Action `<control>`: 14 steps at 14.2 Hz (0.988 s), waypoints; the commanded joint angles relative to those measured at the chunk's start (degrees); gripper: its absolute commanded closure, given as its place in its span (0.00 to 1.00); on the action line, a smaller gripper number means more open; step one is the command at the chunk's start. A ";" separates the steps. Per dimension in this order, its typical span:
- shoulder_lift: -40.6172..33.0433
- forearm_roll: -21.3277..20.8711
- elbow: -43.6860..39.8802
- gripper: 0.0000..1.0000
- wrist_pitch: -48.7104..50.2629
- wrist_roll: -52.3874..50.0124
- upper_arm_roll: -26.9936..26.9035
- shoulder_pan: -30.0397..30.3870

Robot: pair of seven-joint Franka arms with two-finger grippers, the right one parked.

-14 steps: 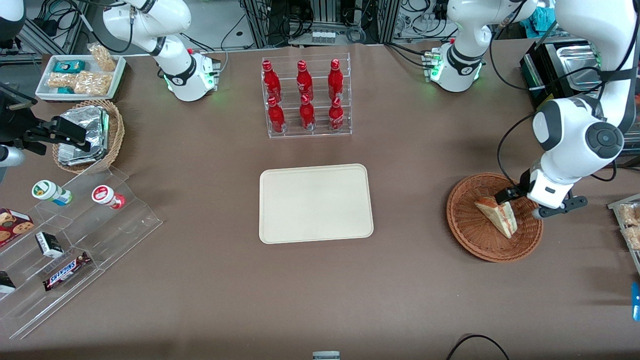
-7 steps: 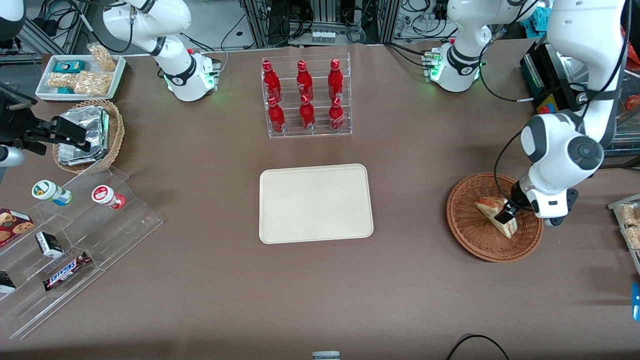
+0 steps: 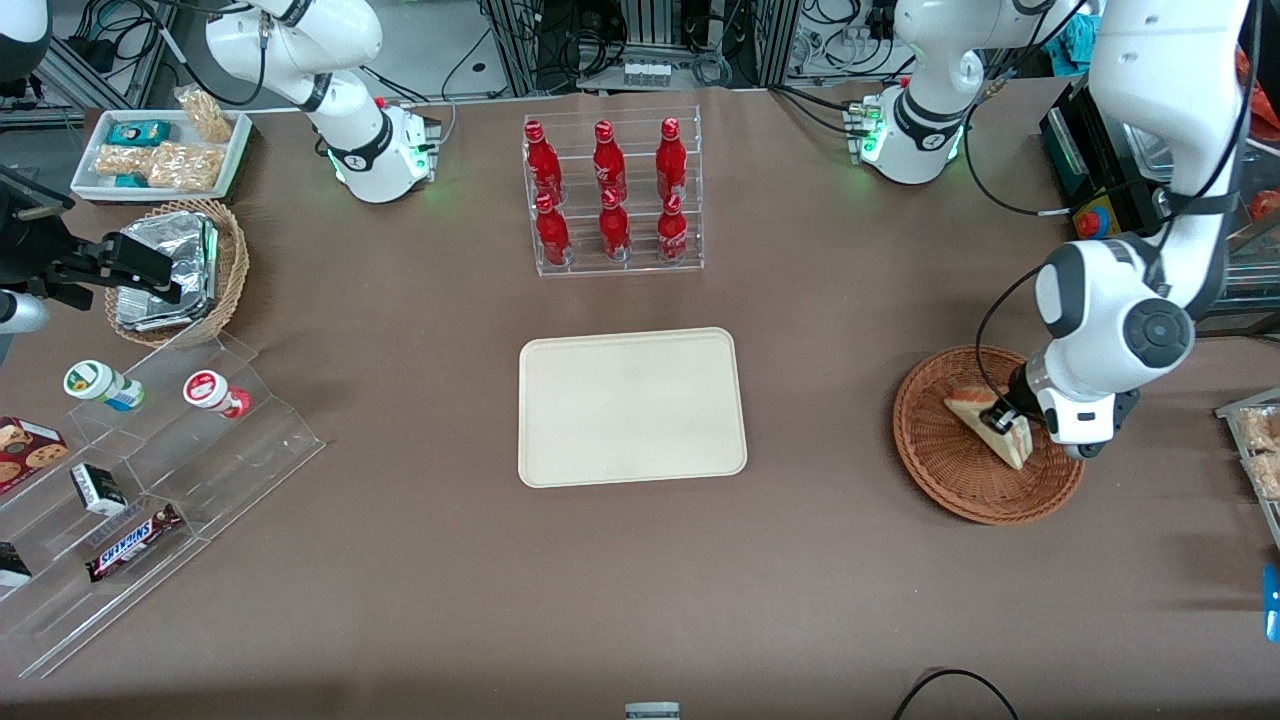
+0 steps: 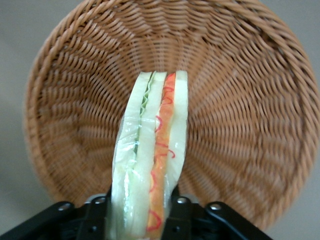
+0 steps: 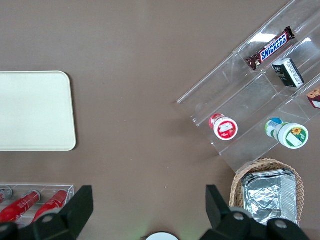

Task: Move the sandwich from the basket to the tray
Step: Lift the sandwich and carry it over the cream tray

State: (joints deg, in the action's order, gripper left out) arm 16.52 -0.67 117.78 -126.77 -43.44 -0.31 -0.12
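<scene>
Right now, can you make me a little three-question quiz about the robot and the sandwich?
1. True or false: the sandwich is already lying on the tray.
2. Where is the gripper? A) over the bottles B) at the basket, fingers on either side of the sandwich C) on the tray
3. Fill in: six red ____ stand in a clear rack farther from the front camera than the tray.

Key:
1. False; it is in the basket.
2. B
3. bottles
</scene>
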 commanded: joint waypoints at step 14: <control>22.23 4.10 -35.24 1.00 9.27 -3.73 1.98 -37.91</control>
State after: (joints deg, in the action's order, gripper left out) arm 34.48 3.02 87.94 -116.40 -42.52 2.74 -34.20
